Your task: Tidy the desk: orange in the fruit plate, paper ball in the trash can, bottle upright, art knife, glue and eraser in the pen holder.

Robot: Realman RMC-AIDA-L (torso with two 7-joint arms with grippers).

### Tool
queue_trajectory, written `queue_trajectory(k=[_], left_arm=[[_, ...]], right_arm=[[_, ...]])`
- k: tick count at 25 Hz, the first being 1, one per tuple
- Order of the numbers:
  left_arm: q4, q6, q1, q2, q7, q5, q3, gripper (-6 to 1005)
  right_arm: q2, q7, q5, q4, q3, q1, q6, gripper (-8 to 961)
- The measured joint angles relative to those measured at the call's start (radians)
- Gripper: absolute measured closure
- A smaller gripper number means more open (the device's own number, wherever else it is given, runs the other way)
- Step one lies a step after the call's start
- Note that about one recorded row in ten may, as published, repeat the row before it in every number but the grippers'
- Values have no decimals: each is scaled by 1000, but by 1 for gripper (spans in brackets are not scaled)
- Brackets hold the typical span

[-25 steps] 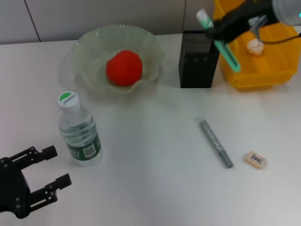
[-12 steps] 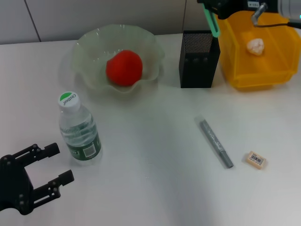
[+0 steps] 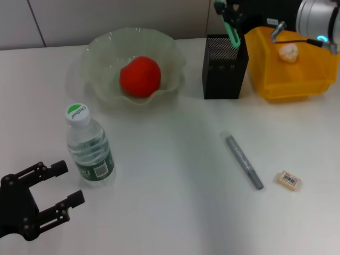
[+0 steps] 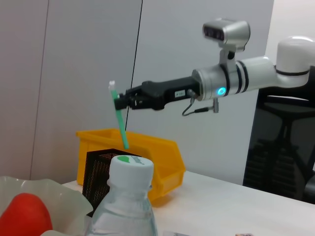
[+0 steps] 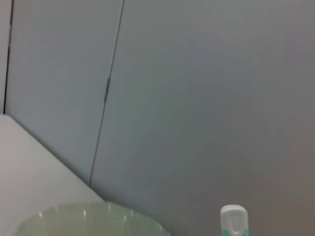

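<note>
My right gripper is shut on the green glue, which hangs nearly upright with its lower end just over the black mesh pen holder. The left wrist view shows the glue above the holder. The grey art knife and the eraser lie on the table at the right. The orange sits in the fruit plate. The bottle stands upright. The paper ball lies in the yellow trash can. My left gripper rests open at the front left.
The white table runs to a grey wall behind. The bottle stands close beside my left gripper. The trash can touches the pen holder's right side. A dark chair stands beyond the table.
My right gripper carried the glue left from over the trash can to above the pen holder, turning it more upright. The left arm barely shifted.
</note>
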Motion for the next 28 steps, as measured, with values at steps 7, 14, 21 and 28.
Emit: queue_trajectory(k=[7, 14, 21, 28], left_arm=[[0, -3, -2, -1, -7, 0, 0, 302], [0, -12, -2, -1, -7, 0, 0, 302], [0, -12, -3, -1, -7, 0, 0, 301], [0, -7, -5, 1, -3, -3, 0, 301]], right_arm=[[-1, -16, -1, 84, 1, 34, 32, 763], [-2, -19, -1, 95, 1, 40, 43, 673], [-2, 53, -26, 39, -1, 24, 13, 395], [-3, 599, -476, -292, -6, 15, -334, 353]])
